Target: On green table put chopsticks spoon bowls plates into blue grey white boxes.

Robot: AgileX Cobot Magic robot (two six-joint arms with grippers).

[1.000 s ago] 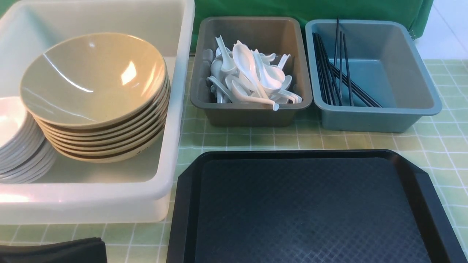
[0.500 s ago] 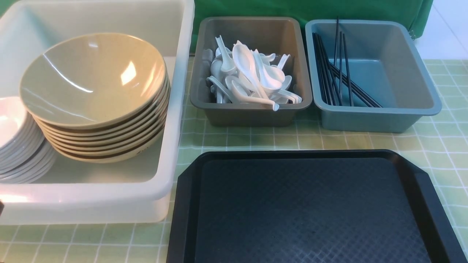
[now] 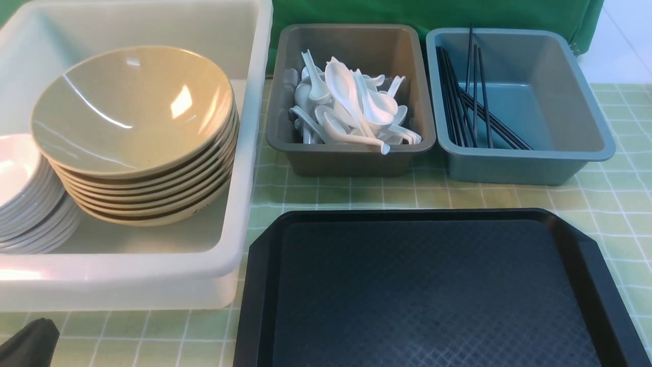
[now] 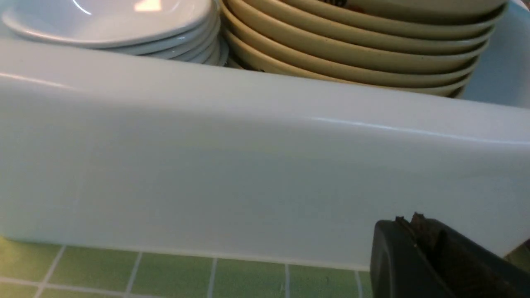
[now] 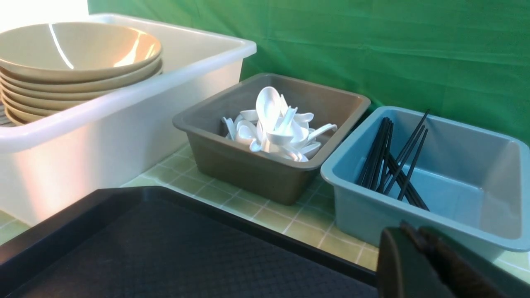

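A green cloth [image 3: 356,10] hangs behind the table, and a green checked tablecloth [image 3: 153,336] covers the table. On the left stands the white box [image 3: 244,153]; it contains a leaning stack of beige bowls [image 3: 132,112] and, beside it, a stack of white dishes [image 3: 30,204]. To the right of this box is the grey-brown box [image 3: 351,163], where white spoons [image 3: 351,102] lie in a pile. Next to it, the blue box [image 3: 509,168] holds black chopsticks [image 3: 458,102], gathered at its left side. The black tray [image 3: 433,290] is in front of these two smaller boxes. The left gripper [image 4: 414,223] has its jaws closed, near the white box. The right gripper [image 5: 412,231] is also closed, with nothing between its fingers.
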